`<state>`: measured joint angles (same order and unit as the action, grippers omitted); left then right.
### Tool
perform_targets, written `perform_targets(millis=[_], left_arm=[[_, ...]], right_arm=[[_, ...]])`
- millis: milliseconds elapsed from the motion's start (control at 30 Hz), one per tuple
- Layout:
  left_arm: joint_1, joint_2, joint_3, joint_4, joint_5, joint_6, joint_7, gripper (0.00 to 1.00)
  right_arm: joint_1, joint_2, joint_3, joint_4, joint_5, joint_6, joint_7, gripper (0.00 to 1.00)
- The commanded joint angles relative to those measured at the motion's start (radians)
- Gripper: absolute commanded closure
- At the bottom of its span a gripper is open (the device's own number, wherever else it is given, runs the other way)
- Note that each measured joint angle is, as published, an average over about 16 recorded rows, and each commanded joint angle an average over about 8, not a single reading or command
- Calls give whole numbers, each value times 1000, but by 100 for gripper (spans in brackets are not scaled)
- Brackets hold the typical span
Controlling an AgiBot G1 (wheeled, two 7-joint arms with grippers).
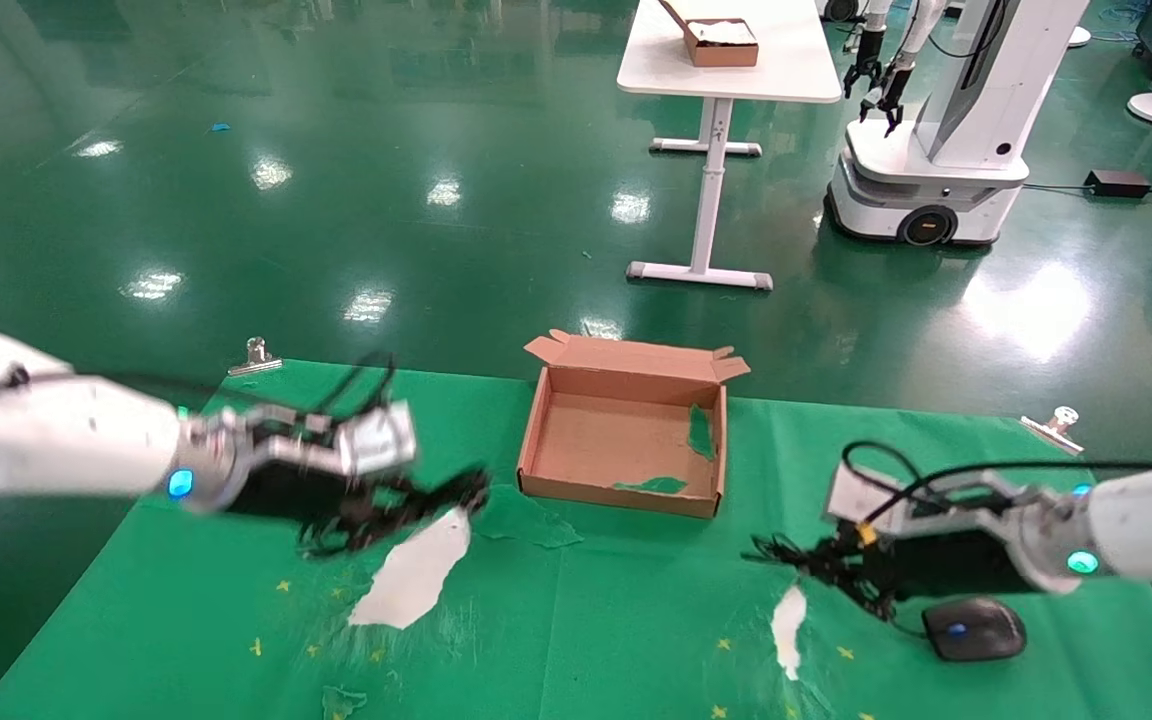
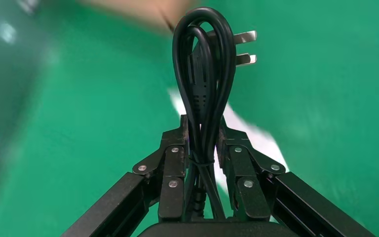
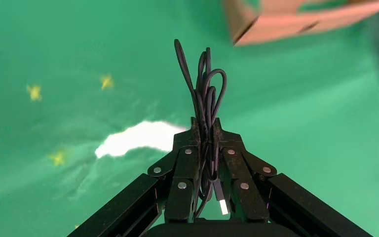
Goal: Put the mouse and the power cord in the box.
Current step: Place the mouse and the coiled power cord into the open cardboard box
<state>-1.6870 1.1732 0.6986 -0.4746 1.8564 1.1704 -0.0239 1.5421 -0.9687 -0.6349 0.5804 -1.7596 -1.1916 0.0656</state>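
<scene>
Two items to pack: both outside the box (image 1: 626, 425).
Power cord (image 2: 205, 74): one, clamped in the left gripper (image 2: 202, 148), left of the box.
Mouse (image 1: 974, 628): one, on the table (image 1: 586, 640) right of the box; right gripper (image 3: 205, 143) pinches only its bundled wire (image 3: 205, 89).
Risk: lifted by the wire, the mouse may swing, snag the box wall, or slip.

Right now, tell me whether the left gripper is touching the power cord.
Touching. The left wrist view shows the left gripper shut on the power cord, its looped strands pinched between both fingers.
</scene>
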Motion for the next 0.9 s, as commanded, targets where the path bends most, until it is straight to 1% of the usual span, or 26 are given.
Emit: perform_targets(millis=[33,200,400,500,633,667,767,900], left_arm=[[-23,-4,-17,-7,-23,8,-7,100],[-31,55,-33,-19,-48,-48,43,100],[4,162,-22,-26,-45,-225,161,100],[31,192,10,-56,-61,-320,220,100],[70,203,97,-132,-108,-434,290,100],[77,203,124,-152,-121,-462,305,97],[93,204,205,-193,-164,-537,340,59],[91,202,294,-210,-228,-604,358,9]], right_arm=[[15,20,14,31,20,-15,-12,100],[52,57,30,82,20,-5,4,100],[81,90,34,126,0,4,35,100],[90,108,34,149,-8,-3,50,100],[93,135,35,186,-16,-14,76,100],[93,142,35,198,-18,-17,85,100],[89,165,36,237,-23,-26,116,100],[79,197,37,301,-28,-40,163,100]])
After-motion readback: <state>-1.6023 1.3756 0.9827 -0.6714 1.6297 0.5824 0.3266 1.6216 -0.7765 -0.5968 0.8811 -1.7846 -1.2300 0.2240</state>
